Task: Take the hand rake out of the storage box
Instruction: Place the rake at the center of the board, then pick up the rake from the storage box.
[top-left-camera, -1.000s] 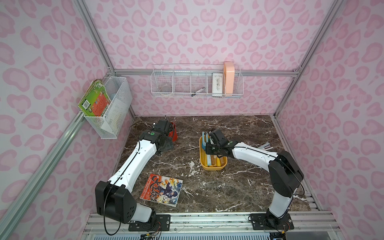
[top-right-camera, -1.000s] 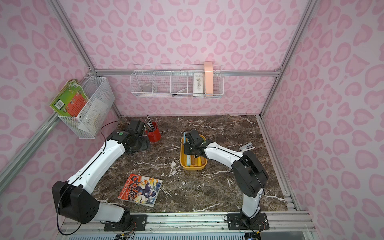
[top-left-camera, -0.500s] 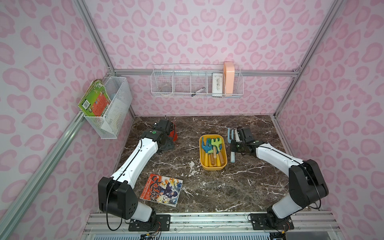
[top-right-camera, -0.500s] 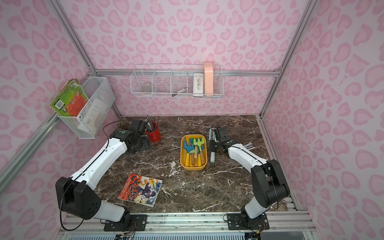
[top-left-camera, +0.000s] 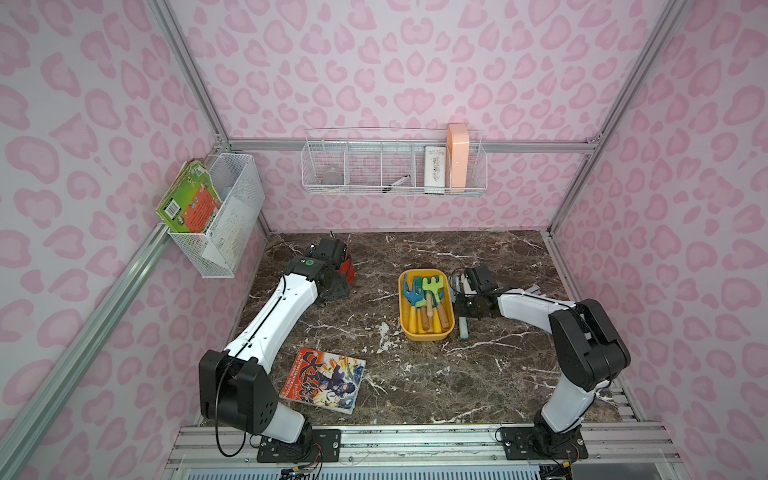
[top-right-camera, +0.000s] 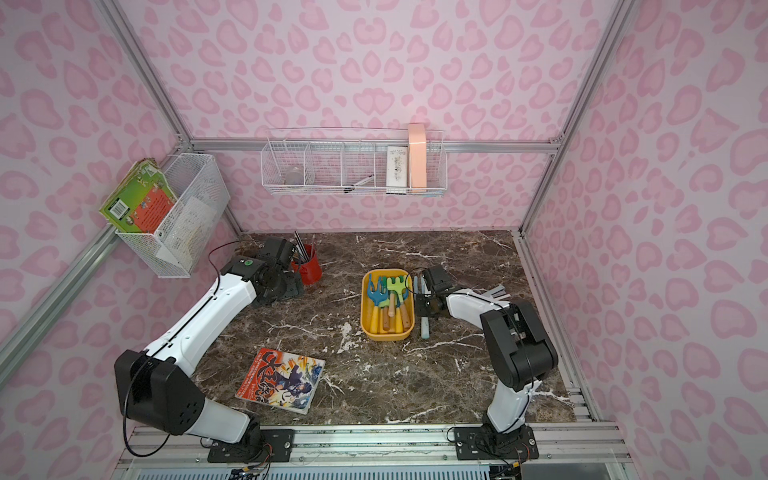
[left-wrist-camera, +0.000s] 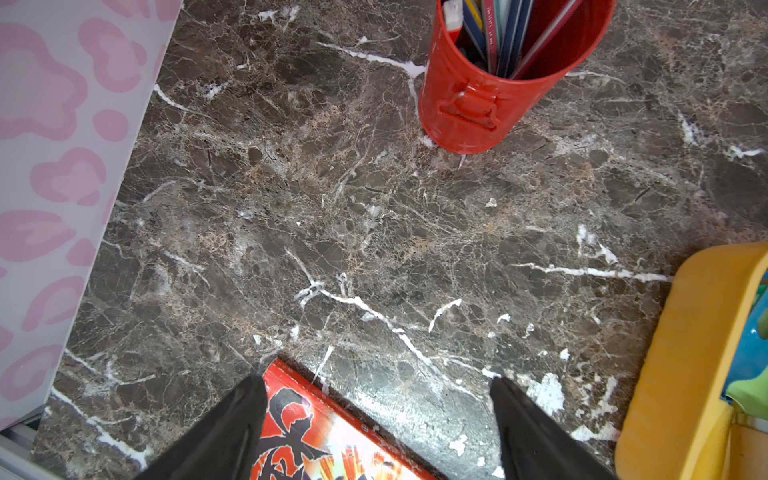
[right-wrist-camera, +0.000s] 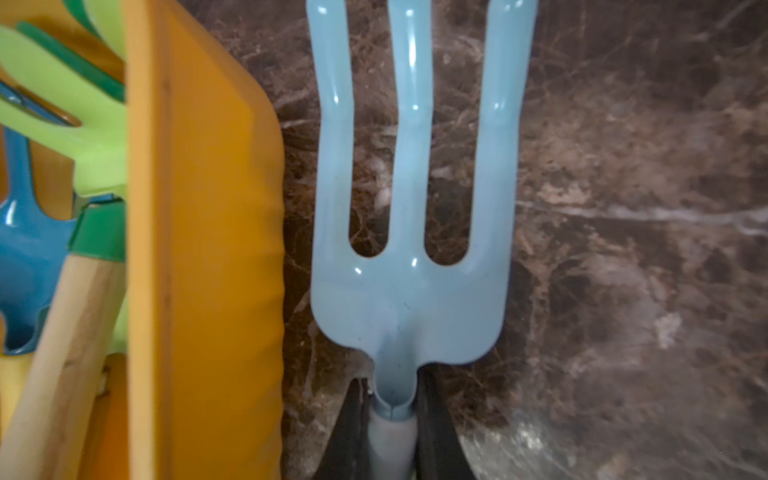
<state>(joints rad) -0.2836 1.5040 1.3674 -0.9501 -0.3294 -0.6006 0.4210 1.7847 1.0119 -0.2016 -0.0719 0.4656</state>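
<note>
Moved since a second ago: hand rake (right-wrist-camera: 409, 291), pale blue, three tines, from over the storage box (top-left-camera: 424, 336) to just outside its right wall, lying parallel to it.
My right gripper (right-wrist-camera: 390, 401): clamped on the rake's neck.
My left gripper (left-wrist-camera: 377, 384): jaws wide apart, holding nothing, above the marble table (left-wrist-camera: 332, 228) near the red cup (left-wrist-camera: 469, 104).
In the box: blue and green tools (top-left-camera: 428, 307), wooden handles.

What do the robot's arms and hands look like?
The left arm and right arm have smooth white shells with chunky black joints. A thin black cable loops by the left base; a green dot marks that arm. The left hand and right hand have pointy black fingers.
</note>
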